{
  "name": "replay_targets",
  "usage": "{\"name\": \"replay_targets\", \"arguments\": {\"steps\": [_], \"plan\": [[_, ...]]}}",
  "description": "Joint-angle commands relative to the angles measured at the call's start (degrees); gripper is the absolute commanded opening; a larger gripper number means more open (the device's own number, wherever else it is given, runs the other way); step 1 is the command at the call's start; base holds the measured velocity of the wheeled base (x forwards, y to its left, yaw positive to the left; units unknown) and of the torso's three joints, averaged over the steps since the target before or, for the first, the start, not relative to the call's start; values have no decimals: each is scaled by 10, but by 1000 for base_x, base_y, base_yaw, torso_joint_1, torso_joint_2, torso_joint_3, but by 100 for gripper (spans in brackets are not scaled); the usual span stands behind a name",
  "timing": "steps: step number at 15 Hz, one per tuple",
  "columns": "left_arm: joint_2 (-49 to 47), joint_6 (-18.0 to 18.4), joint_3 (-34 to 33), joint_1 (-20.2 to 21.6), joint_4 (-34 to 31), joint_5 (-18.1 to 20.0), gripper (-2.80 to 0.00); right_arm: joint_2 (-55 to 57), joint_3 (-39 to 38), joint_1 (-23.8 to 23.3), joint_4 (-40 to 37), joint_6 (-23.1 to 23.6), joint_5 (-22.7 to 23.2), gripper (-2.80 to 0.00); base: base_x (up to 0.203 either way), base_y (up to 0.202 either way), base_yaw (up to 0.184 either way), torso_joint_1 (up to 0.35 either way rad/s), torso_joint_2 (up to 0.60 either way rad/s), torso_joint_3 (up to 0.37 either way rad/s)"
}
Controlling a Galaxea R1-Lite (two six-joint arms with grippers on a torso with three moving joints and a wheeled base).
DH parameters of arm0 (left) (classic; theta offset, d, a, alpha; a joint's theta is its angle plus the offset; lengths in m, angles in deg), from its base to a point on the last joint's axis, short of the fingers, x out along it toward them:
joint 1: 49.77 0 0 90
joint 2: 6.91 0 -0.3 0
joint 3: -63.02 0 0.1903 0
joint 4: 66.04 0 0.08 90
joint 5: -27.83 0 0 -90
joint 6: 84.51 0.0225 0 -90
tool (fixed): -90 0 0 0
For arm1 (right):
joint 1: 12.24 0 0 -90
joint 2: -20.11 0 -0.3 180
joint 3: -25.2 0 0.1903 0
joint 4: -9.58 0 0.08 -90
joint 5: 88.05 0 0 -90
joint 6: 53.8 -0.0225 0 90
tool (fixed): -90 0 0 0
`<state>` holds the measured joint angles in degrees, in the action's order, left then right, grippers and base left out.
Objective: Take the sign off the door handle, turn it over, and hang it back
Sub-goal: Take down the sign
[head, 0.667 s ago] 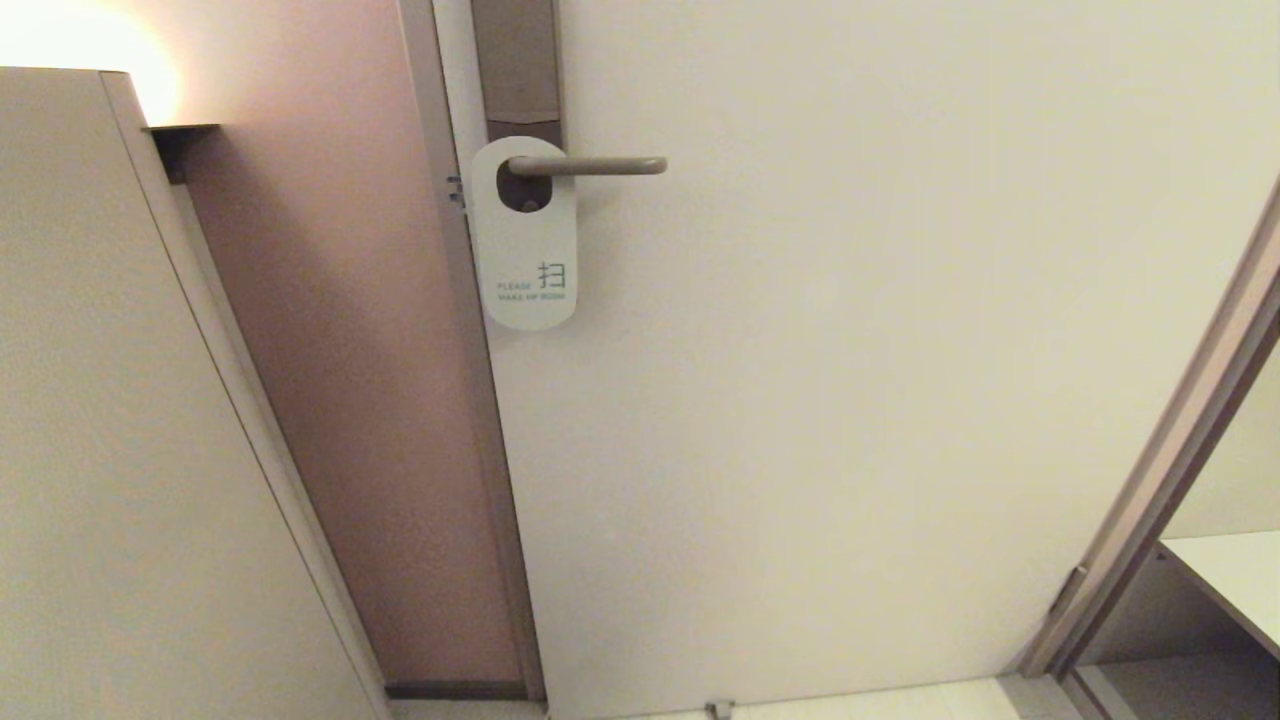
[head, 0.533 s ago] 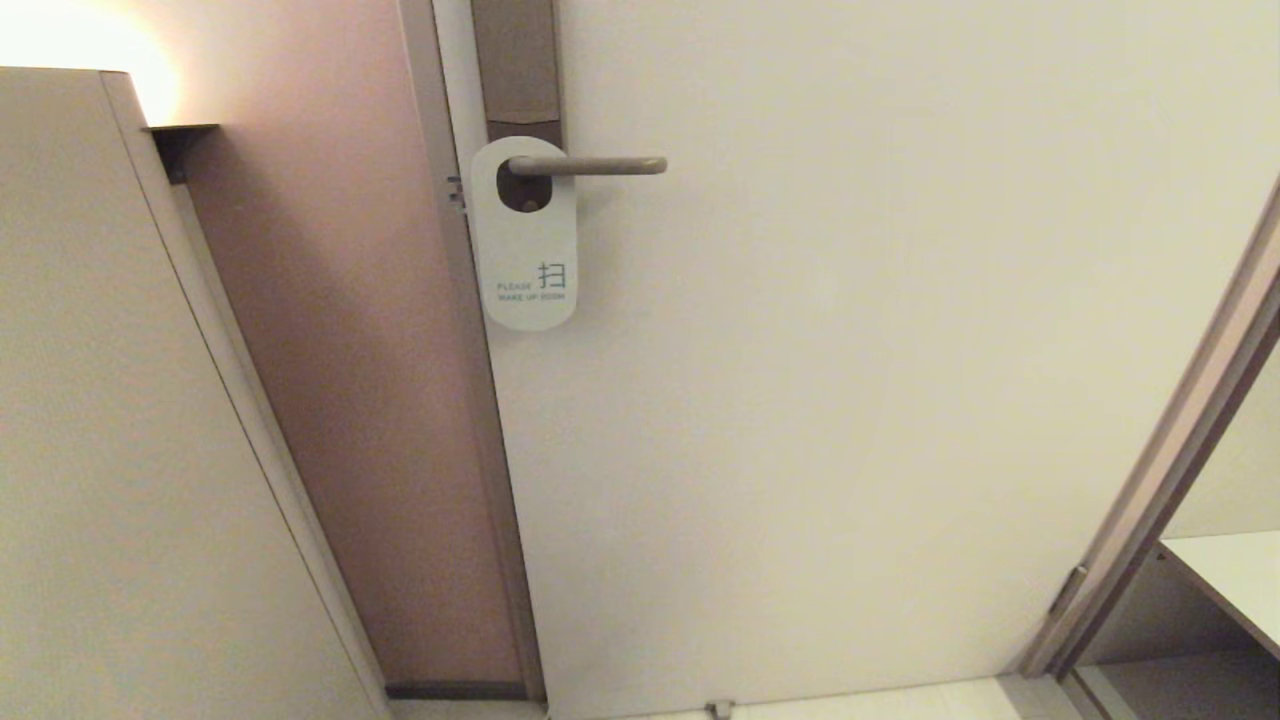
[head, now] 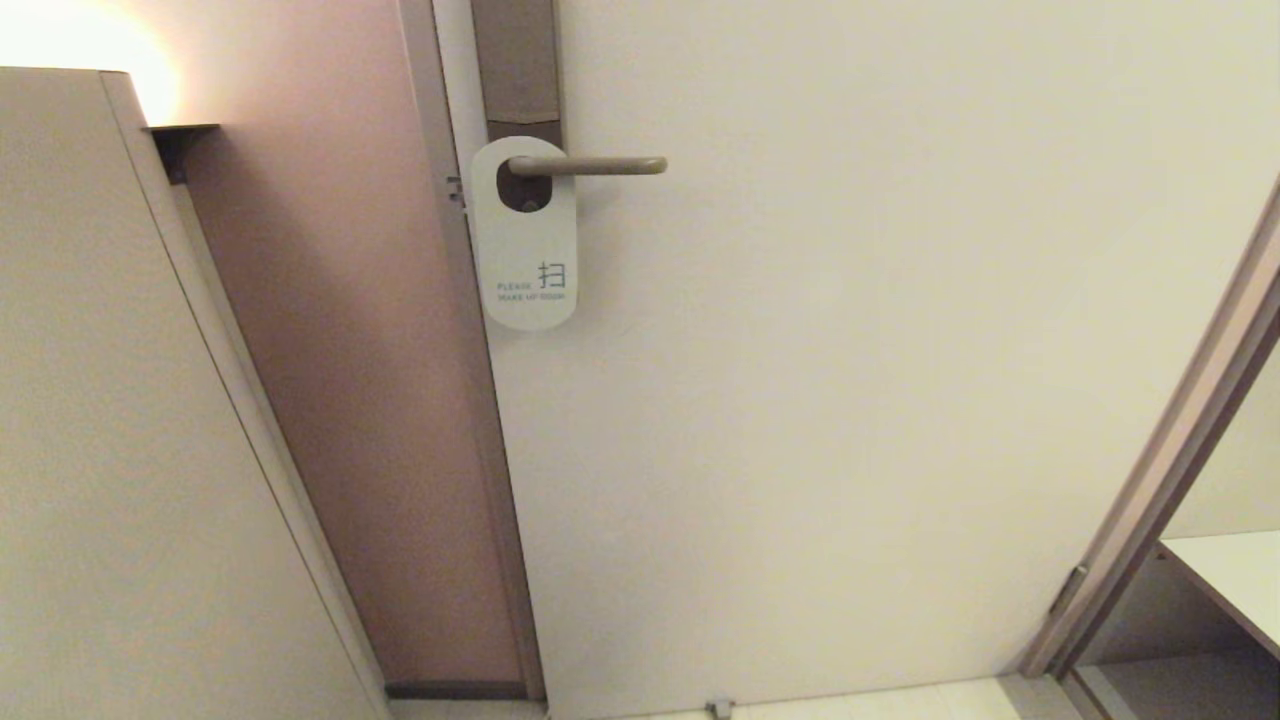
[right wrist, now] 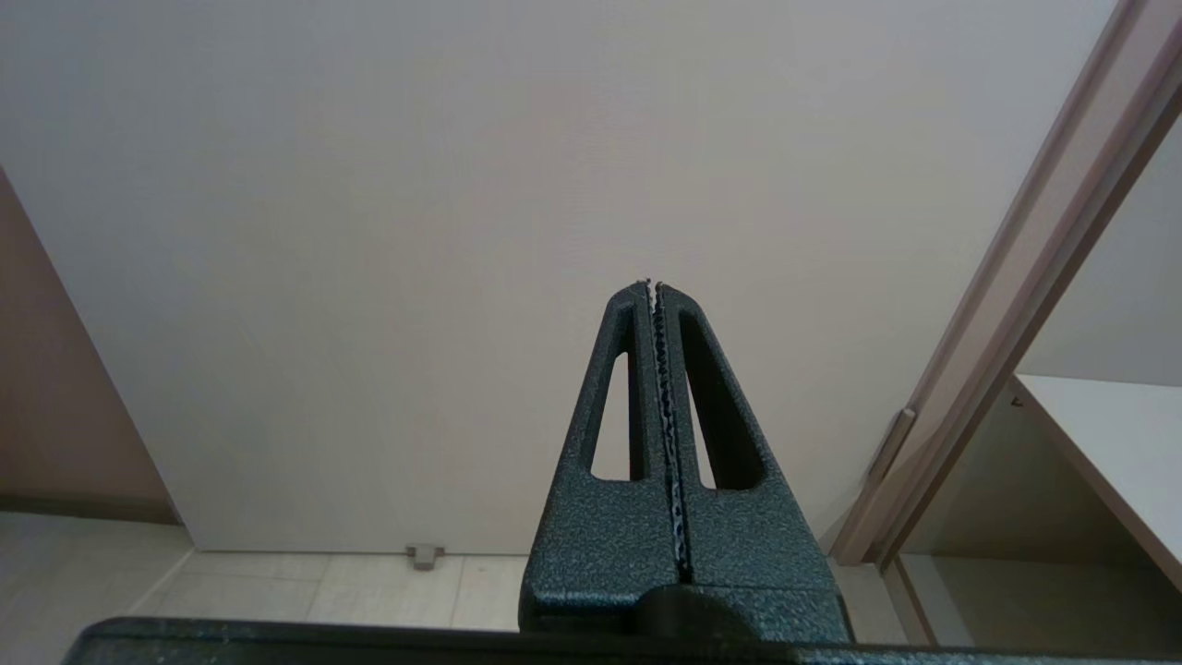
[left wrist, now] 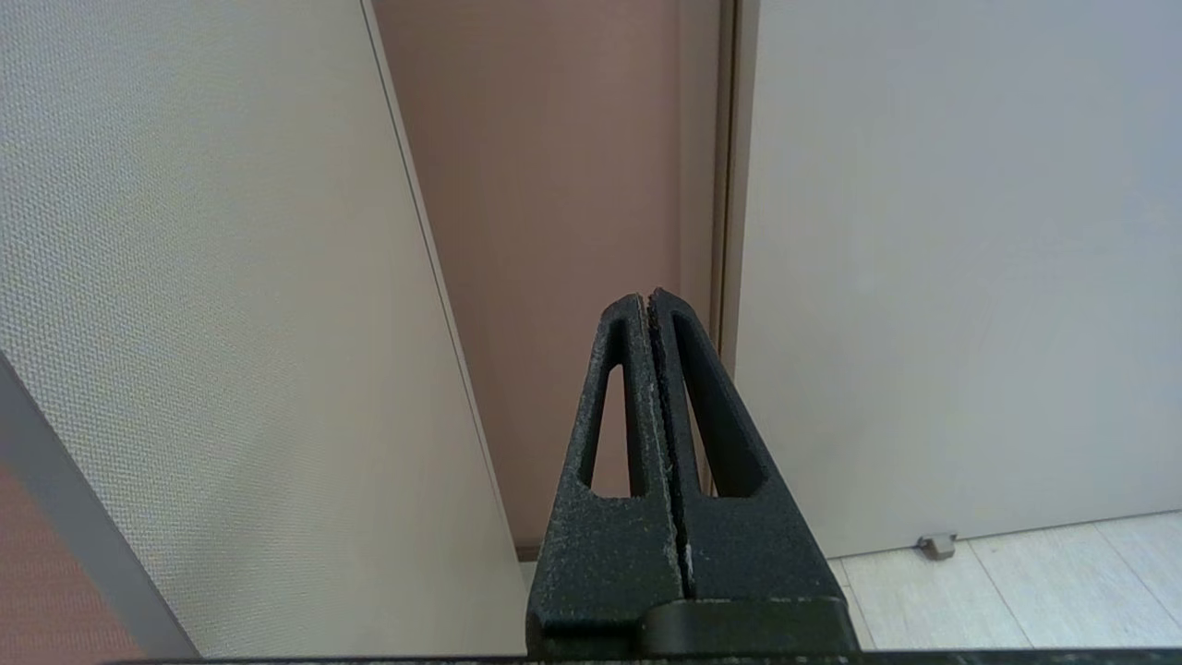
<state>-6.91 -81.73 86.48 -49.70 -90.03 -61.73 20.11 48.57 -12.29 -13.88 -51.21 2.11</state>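
The sign (head: 526,250) hangs by its oval hole on the door handle (head: 590,166), white side with teal text facing out. The handle is a slim horizontal lever on a tall brown backplate (head: 517,60) near the door's left edge. Neither arm shows in the head view. My left gripper (left wrist: 648,300) is shut and empty, low down, facing the wall strip beside the door edge. My right gripper (right wrist: 652,286) is shut and empty, low down, facing the lower part of the door. The sign and handle do not show in either wrist view.
A beige panel (head: 110,420) stands at the left, with a brownish wall strip (head: 350,380) between it and the pale door (head: 850,380). A door frame (head: 1180,430) and a white shelf (head: 1235,575) are at the right. A small door stop (head: 718,708) sits on the floor.
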Motion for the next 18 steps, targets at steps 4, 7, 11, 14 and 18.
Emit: {"name": "replay_targets", "arguments": {"steps": [4, 7, 11, 14, 18], "plan": [[0, 6, 0, 1, -1, 2, -280, 0, 0, 0, 0, 0, 0, -280, 0, 0, 0, 0, 0, 0], [-1, 2, 0, 1, 0, 0, -280, 0, 0, 0, 0, 0, 0, -280, 0, 0, 0, 0, 0, 0], [-1, 1, 0, 0, 2, 2, -280, 0, 0, 0, 0, 0, 0, -280, 0, 0, 0, 0, 0, 0], [0, 2, 9, -1, -1, 4, -280, 0, 0, 0, 0, 0, 0, -280, 0, 0, 0, 0, 0, 0], [-59, -4, 55, -1, -2, 13, -280, 0, 0, 0, 0, 0, 0, -280, 0, 0, 0, 0, 0, 0]]}}
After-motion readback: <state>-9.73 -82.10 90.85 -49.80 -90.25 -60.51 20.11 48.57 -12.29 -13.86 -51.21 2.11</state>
